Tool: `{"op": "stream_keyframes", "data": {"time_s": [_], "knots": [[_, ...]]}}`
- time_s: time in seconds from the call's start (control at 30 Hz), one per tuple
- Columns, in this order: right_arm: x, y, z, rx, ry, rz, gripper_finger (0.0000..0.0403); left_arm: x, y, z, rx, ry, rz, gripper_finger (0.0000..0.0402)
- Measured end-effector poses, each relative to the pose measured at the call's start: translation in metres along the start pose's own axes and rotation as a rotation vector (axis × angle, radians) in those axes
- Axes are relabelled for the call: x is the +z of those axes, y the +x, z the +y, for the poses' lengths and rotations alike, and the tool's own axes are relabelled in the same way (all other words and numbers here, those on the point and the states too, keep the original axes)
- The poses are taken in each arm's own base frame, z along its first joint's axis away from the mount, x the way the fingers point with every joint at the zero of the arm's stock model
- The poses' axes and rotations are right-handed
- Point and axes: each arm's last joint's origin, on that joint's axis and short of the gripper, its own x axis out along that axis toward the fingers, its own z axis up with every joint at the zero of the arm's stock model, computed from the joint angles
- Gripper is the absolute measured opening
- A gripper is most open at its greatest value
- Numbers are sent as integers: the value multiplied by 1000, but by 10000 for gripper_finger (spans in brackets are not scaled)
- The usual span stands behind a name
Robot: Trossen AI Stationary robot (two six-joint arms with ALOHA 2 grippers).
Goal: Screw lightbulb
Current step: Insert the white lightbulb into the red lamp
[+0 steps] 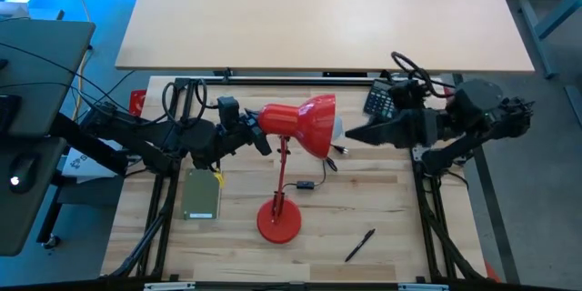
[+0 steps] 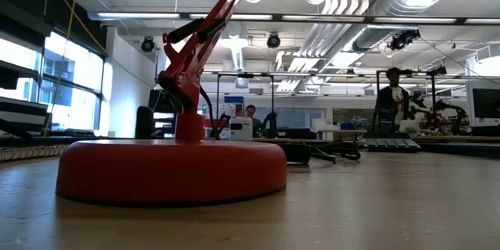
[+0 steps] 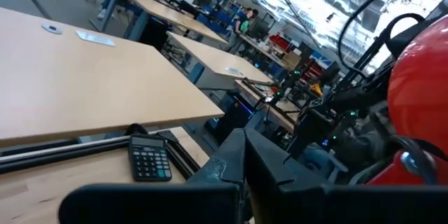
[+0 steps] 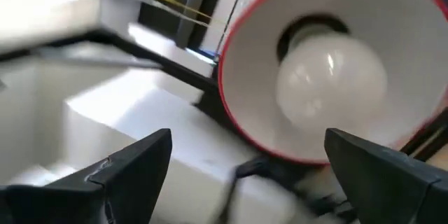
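The red desk lamp stands on its round base [image 1: 279,221] [image 2: 172,172]. Its shade [image 1: 307,124] is tipped level and opens toward the table's right. The white lightbulb [image 4: 329,77] sits in the socket deep inside the shade. My right gripper [image 1: 356,135] [image 4: 245,175] hovers open just outside the shade's mouth, one finger to each side of the bulb and short of it. My left gripper [image 1: 261,136] [image 3: 245,175] is shut at the back of the shade, where the lamp's arm [image 1: 284,159] joins it. Neither gripper shows in the low view. My left gripper comes level from the table's left, and its shut fingers [image 1: 257,133] lie by the back of the lamp's head [image 1: 273,120]. The gripper itself hides the meeting place, so I cannot tell whether it touches or holds the lamp.
A black calculator [image 1: 379,100] [image 3: 149,159] lies at the far right. A black pen [image 1: 359,245] lies near the front and an olive box [image 1: 202,193] left of the base. The lamp's cord with its switch [image 1: 305,185] trails right of the arm. People stand in the room behind [image 2: 391,94].
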Motion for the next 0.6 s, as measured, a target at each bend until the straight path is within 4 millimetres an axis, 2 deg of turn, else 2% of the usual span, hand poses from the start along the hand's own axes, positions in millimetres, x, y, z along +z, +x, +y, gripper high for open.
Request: {"op": "stream_keyframes", "data": {"time_s": [0.1,0.6], "knots": [[0,0,0,-4,173,4,371,0,0,0,3,10,-2,0],[-2,2,-15,-141,291,-17,371,0,0,0,5,23,-3,0]]}}
